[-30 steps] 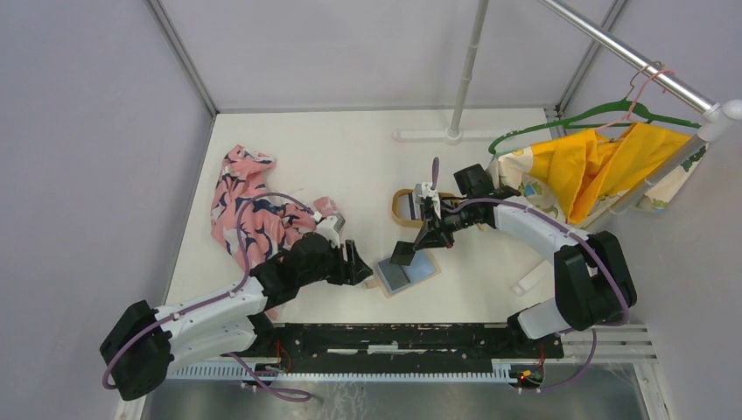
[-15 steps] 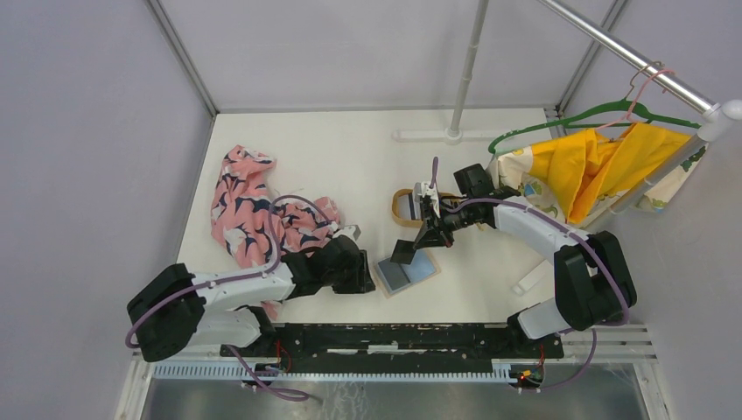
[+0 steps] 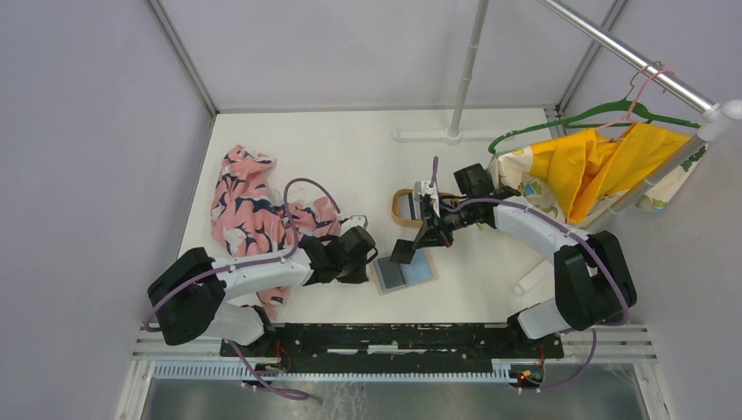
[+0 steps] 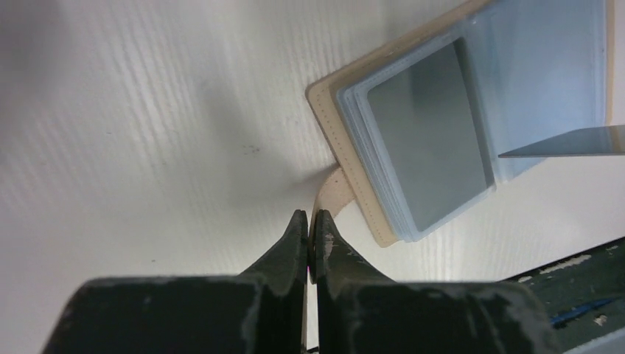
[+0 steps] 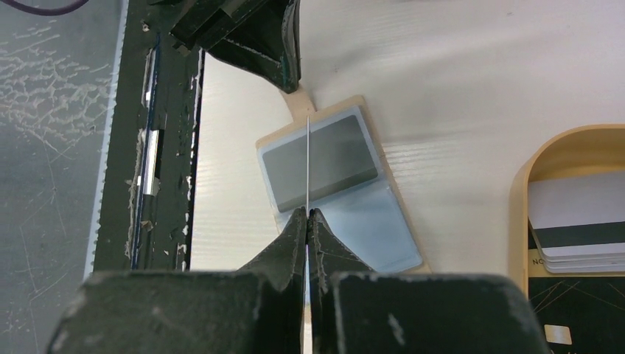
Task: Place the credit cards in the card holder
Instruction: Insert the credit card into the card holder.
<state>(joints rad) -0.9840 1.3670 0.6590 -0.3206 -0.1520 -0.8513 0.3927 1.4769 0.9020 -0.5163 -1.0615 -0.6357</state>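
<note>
The tan card holder (image 3: 416,273) lies open on the white table, its grey-blue panels (image 4: 538,66) facing up, with a dark grey credit card (image 4: 431,140) in the left pocket. My left gripper (image 4: 309,221) is shut on the holder's small tan tab (image 4: 329,193). My right gripper (image 5: 306,214) is shut on another credit card (image 5: 306,162), seen edge-on as a thin line above the holder (image 5: 368,228). From above, that card (image 3: 403,253) hangs dark and tilted over the holder's far edge. More cards (image 5: 582,221) lie stacked in the oval tray (image 5: 545,147).
A pink patterned cloth (image 3: 249,210) lies at the left beside my left arm. A yellow garment on a green hanger (image 3: 595,171) hangs at the right. A white pole (image 3: 464,79) stands at the back. The black base rail (image 3: 394,341) runs along the near edge.
My left gripper turned and came down at the holder and its jaws closed on the tan tab. The holder turned slightly. My right arm with its card stayed still.
</note>
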